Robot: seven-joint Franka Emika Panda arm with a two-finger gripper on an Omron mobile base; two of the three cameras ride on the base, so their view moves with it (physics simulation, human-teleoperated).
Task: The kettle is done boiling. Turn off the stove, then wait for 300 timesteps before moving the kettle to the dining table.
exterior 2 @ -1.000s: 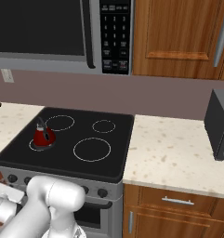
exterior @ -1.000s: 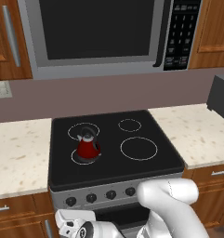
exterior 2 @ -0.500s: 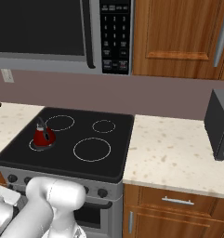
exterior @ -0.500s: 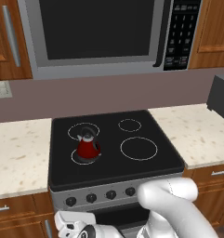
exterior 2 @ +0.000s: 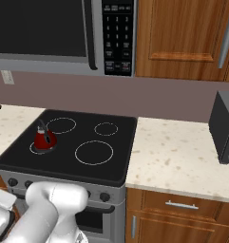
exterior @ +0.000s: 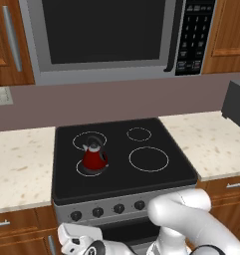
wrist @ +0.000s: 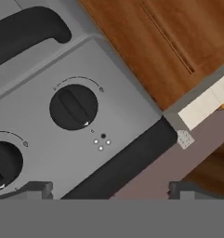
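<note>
Low down, the gripper (wrist: 106,189) stands spread wide and empty, facing the stove (exterior: 125,164)'s steel front, its tips apart below a dark round knob (wrist: 73,107). In the base views the white arm (exterior: 191,224) folds downward from its elbow in front of the stove, the hand below the knob row. On the black cooktop, the kettle (exterior: 93,157) sits upright on the front left ring burner (exterior: 89,169).

steel microwave (exterior: 106,37) overhead, wooden cabinets (exterior 2: 182,38), speckled counter (exterior 2: 182,161), wall outlet (exterior: 3,95)
</note>
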